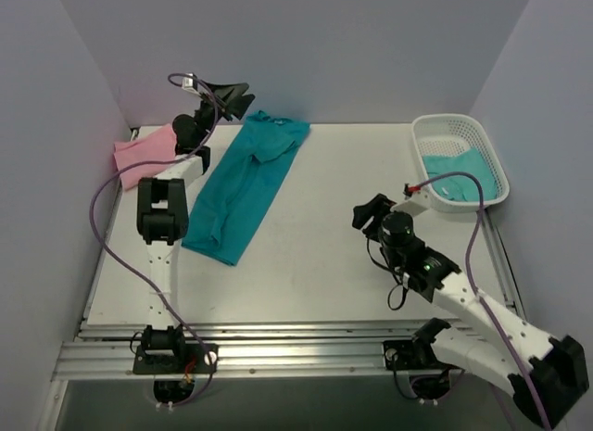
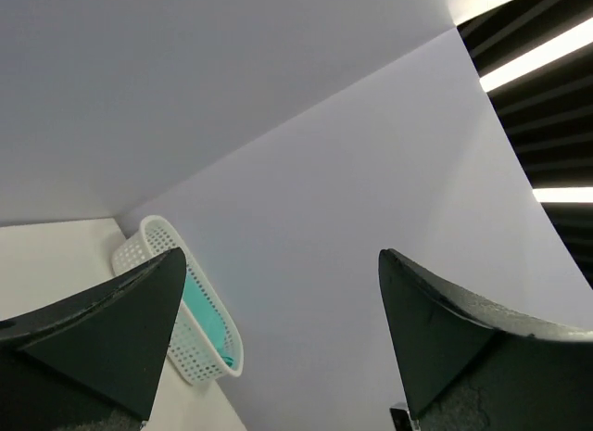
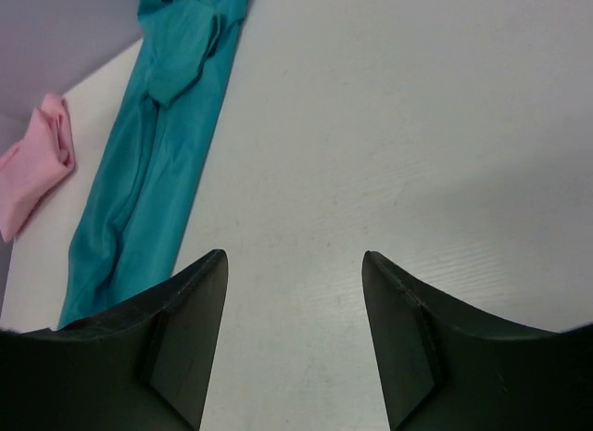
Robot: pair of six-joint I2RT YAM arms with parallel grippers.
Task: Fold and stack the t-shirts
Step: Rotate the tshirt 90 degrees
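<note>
A teal t-shirt [image 1: 243, 183] lies folded into a long narrow strip on the left half of the table; it also shows in the right wrist view [image 3: 153, 162]. A folded pink t-shirt [image 1: 144, 154] lies at the far left corner, seen too in the right wrist view [image 3: 35, 162]. More teal t-shirts [image 1: 454, 174] sit in the white basket. My left gripper [image 1: 233, 95] is open and empty, raised above the strip's far end and pointing at the right wall. My right gripper [image 1: 370, 212] is open and empty, raised well above bare table right of centre.
The white mesh basket [image 1: 435, 128] stands at the far right corner, also in the left wrist view [image 2: 159, 234]. Grey walls close in the table on three sides. A metal rail [image 1: 296, 348] runs along the near edge.
</note>
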